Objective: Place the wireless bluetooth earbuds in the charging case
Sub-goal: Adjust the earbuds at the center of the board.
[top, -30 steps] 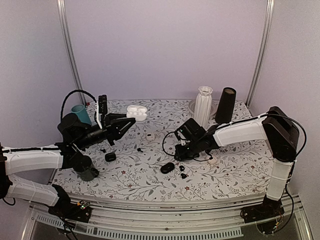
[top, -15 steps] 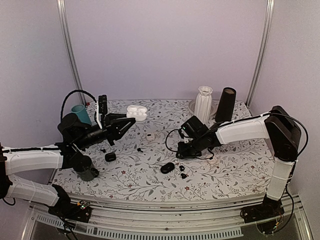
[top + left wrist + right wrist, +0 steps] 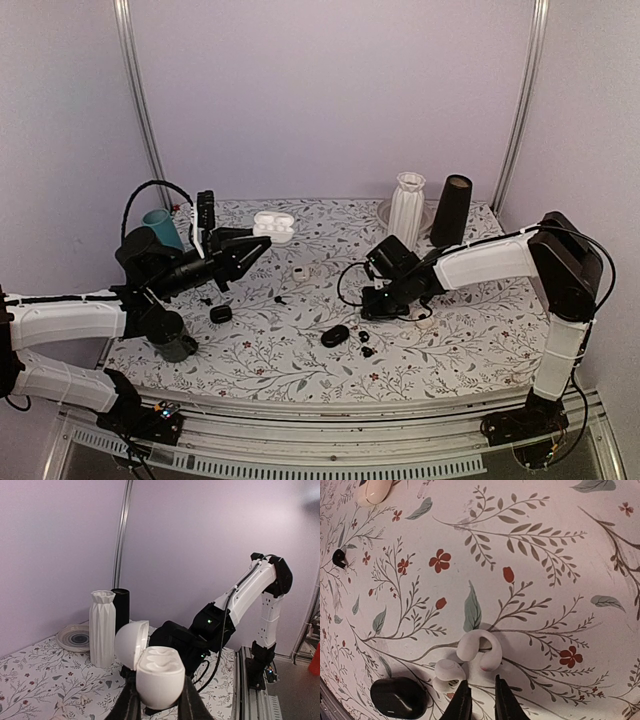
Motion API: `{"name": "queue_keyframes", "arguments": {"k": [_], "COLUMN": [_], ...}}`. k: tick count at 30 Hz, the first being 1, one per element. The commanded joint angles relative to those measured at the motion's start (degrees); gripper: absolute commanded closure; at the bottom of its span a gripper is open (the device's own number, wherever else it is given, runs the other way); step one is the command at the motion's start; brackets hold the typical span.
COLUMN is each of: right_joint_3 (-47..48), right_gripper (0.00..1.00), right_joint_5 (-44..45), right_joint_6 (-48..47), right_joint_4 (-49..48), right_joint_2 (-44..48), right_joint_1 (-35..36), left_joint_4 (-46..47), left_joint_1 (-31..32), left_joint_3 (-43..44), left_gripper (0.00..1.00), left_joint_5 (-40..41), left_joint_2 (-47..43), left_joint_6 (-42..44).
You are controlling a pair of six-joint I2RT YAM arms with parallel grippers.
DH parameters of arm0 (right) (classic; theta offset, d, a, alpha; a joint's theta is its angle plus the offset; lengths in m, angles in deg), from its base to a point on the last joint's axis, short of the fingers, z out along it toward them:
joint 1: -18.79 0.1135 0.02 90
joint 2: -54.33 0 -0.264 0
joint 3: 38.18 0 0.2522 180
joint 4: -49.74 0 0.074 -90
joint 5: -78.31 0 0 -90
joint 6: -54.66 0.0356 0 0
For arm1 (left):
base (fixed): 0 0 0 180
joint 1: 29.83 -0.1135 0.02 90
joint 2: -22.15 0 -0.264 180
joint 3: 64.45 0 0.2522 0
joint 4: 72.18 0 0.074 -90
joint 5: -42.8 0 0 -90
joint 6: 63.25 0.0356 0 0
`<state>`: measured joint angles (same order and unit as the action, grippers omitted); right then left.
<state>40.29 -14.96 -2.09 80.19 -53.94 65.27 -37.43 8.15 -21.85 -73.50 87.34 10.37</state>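
**Left arm.** The left arm reaches from the near left corner toward the far middle of the table [image 3: 470,345], with its forearm raised off the cloth. The left gripper [image 3: 262,233] is clamped on the white charging case [image 3: 273,226] and holds it in the air above the far left part of the table. In the left wrist view the two fingers [image 3: 129,706] press on the lower shell from either side. The lid [image 3: 132,644] stands open and tilted back, and the two moulded wells in the shell face upward.

**Right arm.** The right arm rises from the near right corner, bends at the elbow, and runs its white forearm left toward the table's centre. The wrist is pitched down. The right gripper [image 3: 374,308] hangs low over the cloth. In the right wrist view its fingers [image 3: 462,703] stand a narrow gap apart, with only cloth showing between them. Two white curled pieces [image 3: 478,650] lie on the cloth just beyond the fingertips.

**Task items.** The black earbuds [image 3: 366,350] lie loose on the cloth near the table's near centre, just right of a black case [image 3: 335,335] and nearer than the right gripper. Another black bud [image 3: 281,299] lies further left, well apart from them.

**Other items.**
- A white vase [image 3: 408,208], a black cylinder [image 3: 452,210] and a plate [image 3: 74,636] stand along the far edge.
- A teal cup [image 3: 160,228] stands at the far left.
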Motion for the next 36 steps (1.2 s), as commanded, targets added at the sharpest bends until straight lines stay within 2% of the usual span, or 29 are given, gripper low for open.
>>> {"name": "queue_keyframes", "arguments": {"k": [1, 7, 13, 25, 30, 36], "right_joint_3": [-0.28, 1.17, 0.92, 2.74, 4.08, 9.23], "right_gripper": [0.84, 0.85, 0.85, 0.85, 0.84, 0.83], "right_joint_5": [1.57, 5.34, 5.87, 1.70, 2.57, 2.65], "right_joint_6": [-3.25, -8.27, -9.01, -6.01, -3.76, -0.85], "right_joint_4": [-0.10, 4.35, 6.54, 2.12, 1.71, 1.89], "right_joint_2": [2.09, 1.36, 1.17, -2.40, -4.01, -6.31], "right_joint_1": [1.03, 2.51, 3.54, 5.25, 5.44, 5.45], "left_joint_4": [-0.07, -0.09, -0.21, -0.75, -0.88, -0.96], "left_joint_1": [-0.36, -0.37, -0.36, -0.36, -0.41, -0.46], "left_joint_3": [-0.50, -0.42, -0.45, -1.07, -1.85, -1.97], "left_gripper": [1.00, 1.00, 1.00, 1.00, 1.00, 1.00], "left_joint_5": [-0.08, 0.00, 0.07, 0.56, 1.34, 1.25], "left_joint_2": [-0.85, -0.77, -0.79, -2.15, -3.10, -3.43], "left_joint_6": [-0.14, -0.19, -0.23, -0.17, 0.14, 0.28]}}
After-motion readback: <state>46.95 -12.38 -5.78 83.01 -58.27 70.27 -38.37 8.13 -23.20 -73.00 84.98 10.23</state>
